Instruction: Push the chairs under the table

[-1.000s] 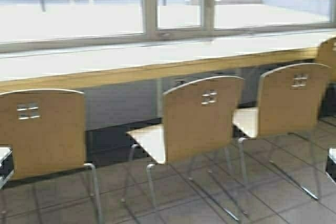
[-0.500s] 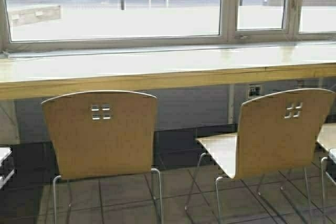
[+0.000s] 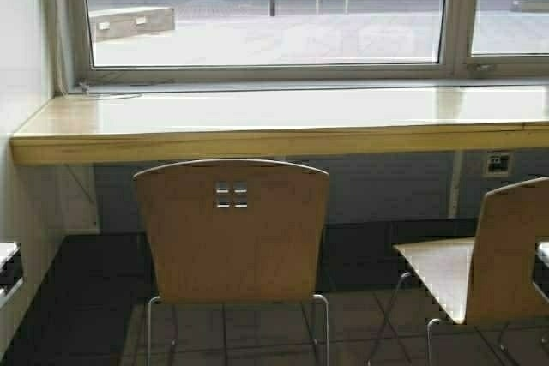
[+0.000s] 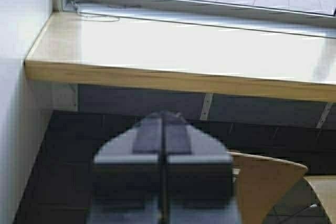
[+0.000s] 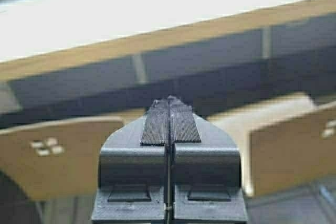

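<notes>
Two plywood chairs (image 3: 232, 229) are standing pulled out before the table (image 3: 283, 130), likely light w/ stiff backs: best pushed at the backrest top. Left gripper (image 4: 163, 129) & right gripper (image 5: 170, 121) are sitting closed, empty.

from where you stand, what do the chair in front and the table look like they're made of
The chair: apparently bent plywood, light brown and matte, its one-piece curved backrest pierced by four small square holes; its legs look like thin chromed metal tube. The table: glossy pale cream top, probably laminate given the window reflections, with a yellowish wood-look front edge.
</notes>
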Robot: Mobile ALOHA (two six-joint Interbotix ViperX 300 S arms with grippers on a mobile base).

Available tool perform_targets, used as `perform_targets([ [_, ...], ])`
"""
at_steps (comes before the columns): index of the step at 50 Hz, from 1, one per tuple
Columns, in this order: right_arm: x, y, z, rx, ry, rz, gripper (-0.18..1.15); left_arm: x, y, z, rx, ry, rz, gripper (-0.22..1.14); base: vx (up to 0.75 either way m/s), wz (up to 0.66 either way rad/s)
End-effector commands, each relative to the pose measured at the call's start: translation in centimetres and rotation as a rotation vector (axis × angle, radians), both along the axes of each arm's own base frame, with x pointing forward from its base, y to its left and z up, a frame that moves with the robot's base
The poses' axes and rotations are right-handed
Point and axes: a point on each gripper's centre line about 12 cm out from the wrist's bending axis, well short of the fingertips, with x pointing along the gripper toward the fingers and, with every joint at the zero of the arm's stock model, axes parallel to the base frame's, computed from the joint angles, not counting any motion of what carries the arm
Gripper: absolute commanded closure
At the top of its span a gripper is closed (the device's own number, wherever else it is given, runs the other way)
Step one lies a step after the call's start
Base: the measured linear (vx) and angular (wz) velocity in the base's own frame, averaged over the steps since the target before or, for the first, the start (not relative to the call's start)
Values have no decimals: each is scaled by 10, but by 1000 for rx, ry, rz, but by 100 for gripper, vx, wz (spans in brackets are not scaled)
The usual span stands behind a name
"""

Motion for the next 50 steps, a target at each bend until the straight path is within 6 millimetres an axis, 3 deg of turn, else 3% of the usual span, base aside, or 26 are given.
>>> perform_targets([
  [1, 2, 0, 3, 84, 16, -16, 93, 13, -16, 3, -79, 21, -71, 89, 15, 19],
  [12, 1, -1, -5, 365, 97, -81, 93, 47, -79, 5, -148, 109, -289, 89, 16, 19],
  [17, -1, -2, -14, 437, 123, -104, 93, 68, -112, -6, -142, 163, -368, 89, 19, 19],
  [30, -6, -3, -31, 493, 170, -132, 92, 120, -202, -88, -279, 435, -434, 89, 23, 24],
  [38, -1, -3, -39, 558, 212, -162, 92, 137, -228, -132, -434, 521, -380, 89, 20, 19],
  [44, 9, -4, -46, 605, 265, -199, 92, 146, -238, -152, -521, 556, -351, 89, 16, 13],
  [50, 30, -2, -45, 631, 309, -222, 92, 154, -243, -166, -579, 576, -324, 89, 17, 10],
])
